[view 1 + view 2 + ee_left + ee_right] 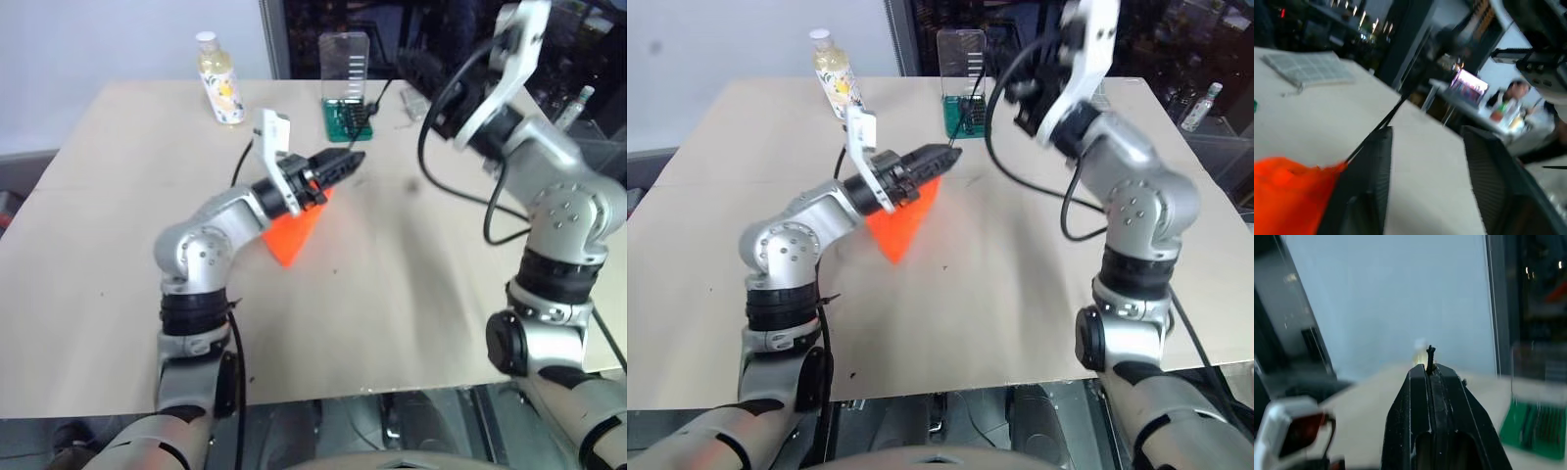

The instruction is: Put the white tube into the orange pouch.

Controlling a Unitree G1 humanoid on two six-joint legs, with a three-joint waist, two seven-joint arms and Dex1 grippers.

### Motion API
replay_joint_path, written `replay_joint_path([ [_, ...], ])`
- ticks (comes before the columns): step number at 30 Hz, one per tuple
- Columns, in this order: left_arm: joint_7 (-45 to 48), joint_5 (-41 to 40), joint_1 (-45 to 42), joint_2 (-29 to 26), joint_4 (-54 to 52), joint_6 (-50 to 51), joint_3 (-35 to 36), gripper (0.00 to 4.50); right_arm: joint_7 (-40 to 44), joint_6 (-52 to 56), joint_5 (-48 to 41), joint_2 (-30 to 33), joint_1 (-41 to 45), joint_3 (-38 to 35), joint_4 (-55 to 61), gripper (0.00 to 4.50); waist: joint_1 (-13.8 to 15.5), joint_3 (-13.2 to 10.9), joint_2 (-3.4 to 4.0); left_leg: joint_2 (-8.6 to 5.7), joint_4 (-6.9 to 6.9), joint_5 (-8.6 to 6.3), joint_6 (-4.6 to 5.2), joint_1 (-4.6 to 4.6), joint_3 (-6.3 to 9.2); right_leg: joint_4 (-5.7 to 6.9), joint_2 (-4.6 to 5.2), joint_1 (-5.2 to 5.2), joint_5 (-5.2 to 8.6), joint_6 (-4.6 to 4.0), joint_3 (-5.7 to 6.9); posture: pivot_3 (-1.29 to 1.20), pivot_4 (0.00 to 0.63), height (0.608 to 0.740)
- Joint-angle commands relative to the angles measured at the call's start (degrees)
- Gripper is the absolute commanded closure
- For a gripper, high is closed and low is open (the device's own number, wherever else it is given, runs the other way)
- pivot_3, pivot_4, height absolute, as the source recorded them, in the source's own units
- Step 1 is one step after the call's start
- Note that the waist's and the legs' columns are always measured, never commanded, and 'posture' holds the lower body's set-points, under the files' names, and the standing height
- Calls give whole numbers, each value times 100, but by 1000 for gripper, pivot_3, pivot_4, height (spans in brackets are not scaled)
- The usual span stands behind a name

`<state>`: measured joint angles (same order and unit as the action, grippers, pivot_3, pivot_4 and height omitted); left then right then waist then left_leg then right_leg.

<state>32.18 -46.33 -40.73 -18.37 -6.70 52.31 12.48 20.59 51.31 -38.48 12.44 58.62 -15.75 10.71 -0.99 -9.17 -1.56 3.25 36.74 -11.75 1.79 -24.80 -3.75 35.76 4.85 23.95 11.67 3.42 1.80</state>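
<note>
**Left gripper wide over the pouch, right gripper closed**

Nearest to me, the orange pouch (292,235) hangs above the tan table (411,304). It shows as a narrow wedge, its low corner towards me and its upper edge rising to my left gripper (341,166). That gripper sits directly above the pouch's far edge and points away from me over the tabletop. In the left wrist view its two black fingers (1371,186) stand well apart, with bare table between them. The orange fabric bunches against the outer side of one finger, not in the gap. I cannot tell whether the pouch is caught on that finger or merely touches it. A thin black cord runs along the same finger, out past the pouch.

Beyond the pouch and to its right, my right gripper (1430,367) is up in the air, well clear of the table. Its fingers are pressed flat together. A small dark tip juts out from between them, and I cannot tell what it is.

I cannot tell where the white tube is.

Farther off, a yellowish bottle (219,83) stands behind the pouch to its left, near the table's far edge. A clear box on a green base (345,83) stands behind the pouch, slightly to its right.
</note>
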Motion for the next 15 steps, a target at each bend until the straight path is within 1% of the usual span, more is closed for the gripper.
replay_joint_path([
  [1,358,114,-81,-432,-163,-195,-91,2235,-52,-69,-313,215,647,-223,-96,4500,19,0,0,0,-5,0,0,0,-2,-2,0,2,0,0,0,0,150,740],
  [4,384,191,-350,-487,-216,-432,-182,2235,193,-116,-228,448,663,60,-149,4500,79,-1,-2,-4,-9,0,0,-6,-2,-20,5,-4,0,0,6,0,150,740],
  [8,388,439,-877,-491,-136,-685,-405,2235,297,-115,-240,547,464,309,-74,4500,102,-3,-5,-11,4,-3,4,-23,-1,-32,11,-5,-1,1,7,0,150,740],
  [12,635,650,-1393,-601,-22,-810,-728,2235,284,-74,-279,589,278,451,89,4500,81,-4,-3,-9,2,-3,4,-18,-1,-26,9,-4,-1,1,6,0,150,740],
  [15,815,822,-1627,-667,132,-893,-941,2235,196,3,-347,576,240,507,251,4500,49,-6,0,-5,-3,-2,4,-16,0,-22,4,0,-1,1,7,0,150,740],
])
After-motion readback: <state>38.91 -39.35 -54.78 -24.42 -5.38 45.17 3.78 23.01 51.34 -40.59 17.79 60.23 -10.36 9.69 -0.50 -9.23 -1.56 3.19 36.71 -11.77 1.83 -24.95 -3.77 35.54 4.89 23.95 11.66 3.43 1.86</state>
